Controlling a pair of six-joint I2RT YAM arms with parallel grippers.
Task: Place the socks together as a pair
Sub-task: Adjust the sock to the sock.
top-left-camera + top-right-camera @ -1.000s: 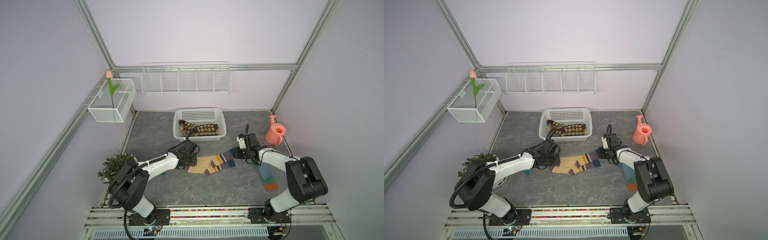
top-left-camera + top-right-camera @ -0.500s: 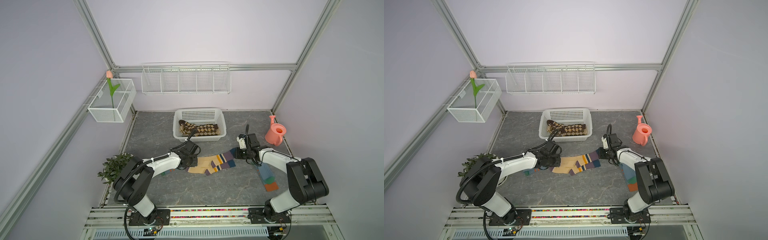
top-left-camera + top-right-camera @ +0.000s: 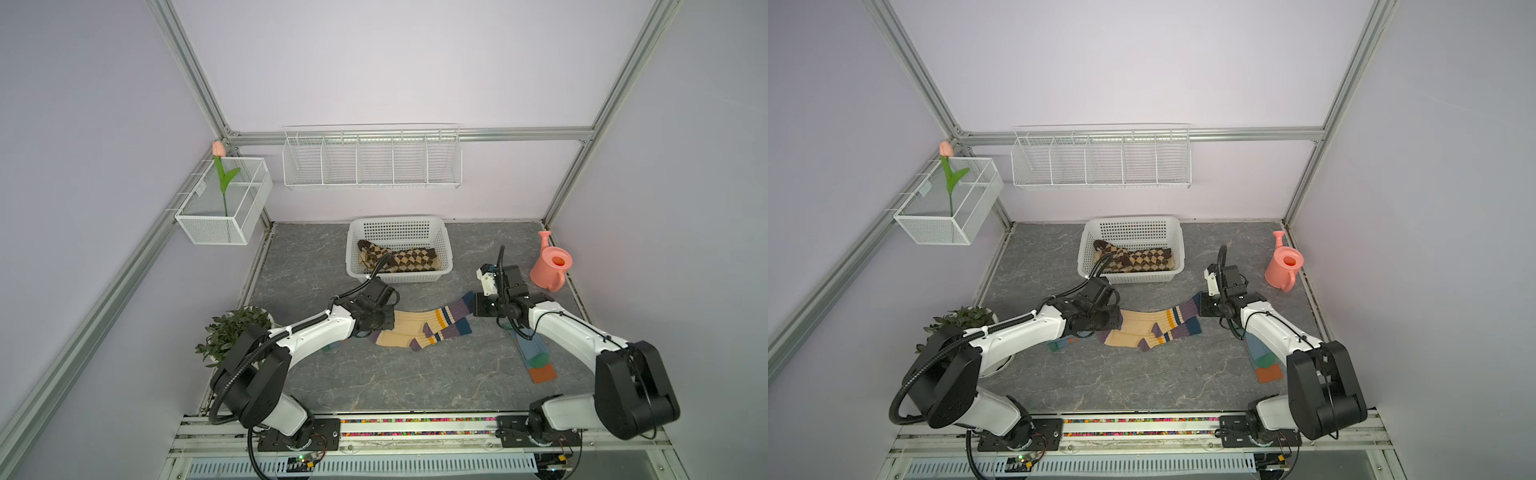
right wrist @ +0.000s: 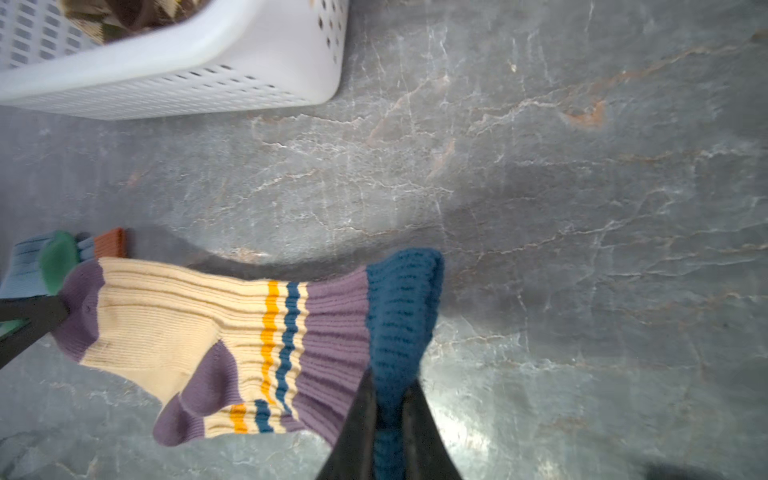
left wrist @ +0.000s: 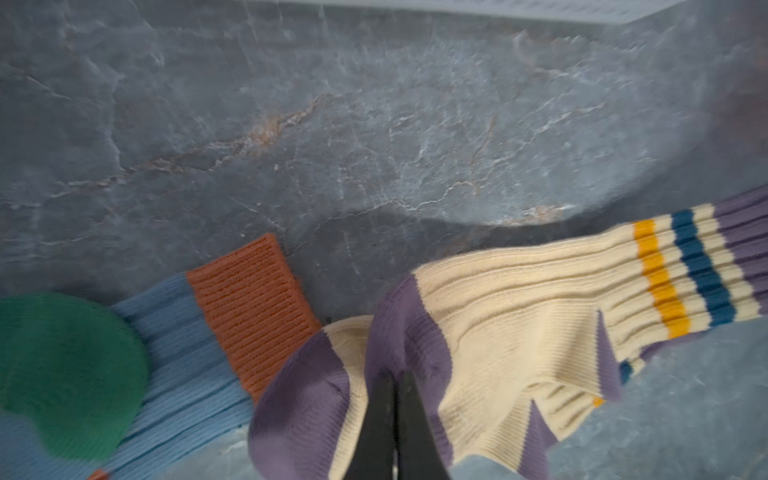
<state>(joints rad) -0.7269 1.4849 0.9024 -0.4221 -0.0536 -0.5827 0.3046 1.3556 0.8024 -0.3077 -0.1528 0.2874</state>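
— Any lettering, labels, brands or numbers to read?
— None legible, in any view.

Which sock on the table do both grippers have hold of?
The upper cream striped sock: left gripper pinches its purple toe, right gripper its navy cuff. Its twin lies underneath; the blue-grey socks lie ungripped.
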